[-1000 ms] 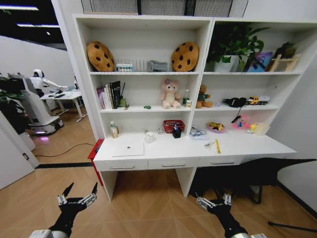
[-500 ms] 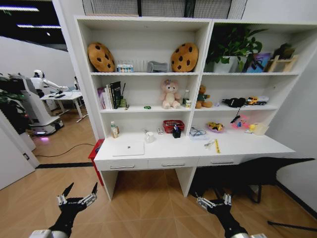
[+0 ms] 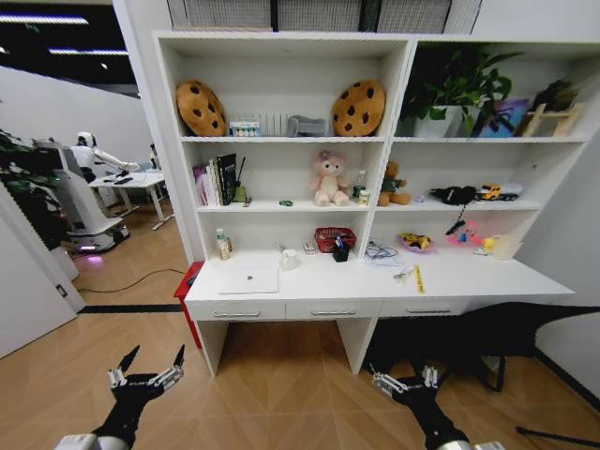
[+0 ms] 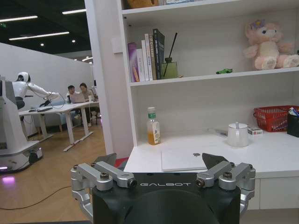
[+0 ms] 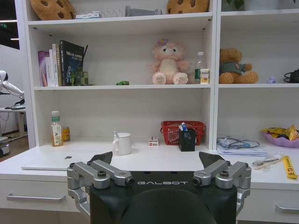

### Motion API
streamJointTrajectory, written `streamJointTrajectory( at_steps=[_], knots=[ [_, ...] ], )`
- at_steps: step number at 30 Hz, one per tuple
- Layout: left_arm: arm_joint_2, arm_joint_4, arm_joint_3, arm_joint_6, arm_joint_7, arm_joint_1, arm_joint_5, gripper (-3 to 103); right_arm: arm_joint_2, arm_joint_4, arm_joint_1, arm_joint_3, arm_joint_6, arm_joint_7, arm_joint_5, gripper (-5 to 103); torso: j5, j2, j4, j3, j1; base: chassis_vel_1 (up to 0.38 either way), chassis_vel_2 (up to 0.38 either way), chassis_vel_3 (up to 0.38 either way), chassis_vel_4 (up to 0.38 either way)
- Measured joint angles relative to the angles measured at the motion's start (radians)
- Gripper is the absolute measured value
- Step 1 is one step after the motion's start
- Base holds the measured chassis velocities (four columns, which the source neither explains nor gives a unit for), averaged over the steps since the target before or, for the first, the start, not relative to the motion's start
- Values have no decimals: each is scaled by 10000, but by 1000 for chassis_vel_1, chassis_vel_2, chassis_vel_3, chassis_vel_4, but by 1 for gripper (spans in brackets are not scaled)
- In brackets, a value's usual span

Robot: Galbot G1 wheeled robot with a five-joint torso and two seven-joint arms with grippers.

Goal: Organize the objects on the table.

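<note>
The long white table (image 3: 487,278) stands under a shelf unit, some way ahead of me. A slim silver-white laptop (image 3: 248,279) lies shut on its left part; it also shows as laptop (image 4: 187,160) and laptop (image 5: 49,162). A tiny green toy car (image 3: 285,202) sits on the shelf above, seen too as car (image 4: 224,71) and car (image 5: 123,83). Pens (image 5: 182,127) stick out of a black holder (image 3: 340,250). My left gripper (image 3: 155,361) and right gripper (image 3: 406,377) are held higher than the table top, both open and holding nothing.
A white mug (image 3: 288,259), a red basket (image 3: 330,238), a bottle (image 3: 223,245), papers (image 3: 380,253) and a yellow strip (image 3: 419,278) are on the table. The pink plush bear (image 3: 329,178) and cookie cushions (image 3: 202,107) sit on shelves. Wooden floor lies between me and the table.
The whole picture has shifted a little to the right, so the camera has moved. Both grippers hold the same pose and nothing on the table has moved.
</note>
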Motion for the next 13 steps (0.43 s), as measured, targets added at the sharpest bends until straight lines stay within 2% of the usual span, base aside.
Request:
streamJointTrajectory(
  at_steps=[13],
  knots=[
    [0, 0, 0, 0, 0, 0, 0, 100, 0, 0, 0, 0, 0, 0, 0, 100, 0, 0, 1, -1, 0, 0, 0, 0, 0]
  ],
)
